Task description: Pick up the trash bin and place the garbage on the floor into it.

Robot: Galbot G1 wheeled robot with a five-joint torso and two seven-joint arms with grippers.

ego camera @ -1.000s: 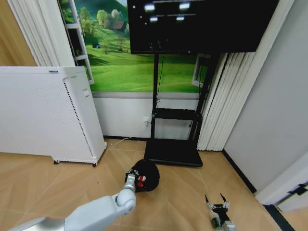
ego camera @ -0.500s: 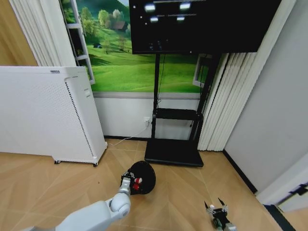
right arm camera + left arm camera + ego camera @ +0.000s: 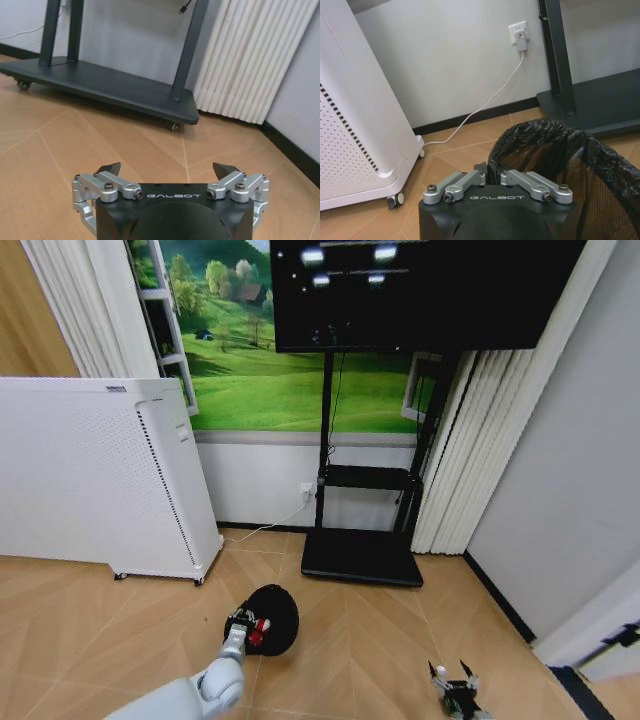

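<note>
In the head view, the left pincer [image 3: 243,625] reaches out low over the wooden floor [image 3: 90,620] and is clamped on the near rim of the trash bin [image 3: 272,618], a small round black basket just in front of the black TV stand base [image 3: 360,558]. Something red sits at the rim beside the pincer. The white perforated appliance [image 3: 95,475] stands well apart on the left. The right pincer [image 3: 455,680] hangs near the floor on the right, its fingers spread wide with nothing between them.

In the left wrist view, the left pincer [image 3: 487,172] is narrowed onto the bin's rim [image 3: 540,132], which is lined with a black plastic bag. A white cable [image 3: 485,102] runs from a wall socket [image 3: 519,33] along the floor.

In the right wrist view, the right pincer [image 3: 167,172] stands wide open over bare floor, short of the stand's base [image 3: 105,85].
</note>
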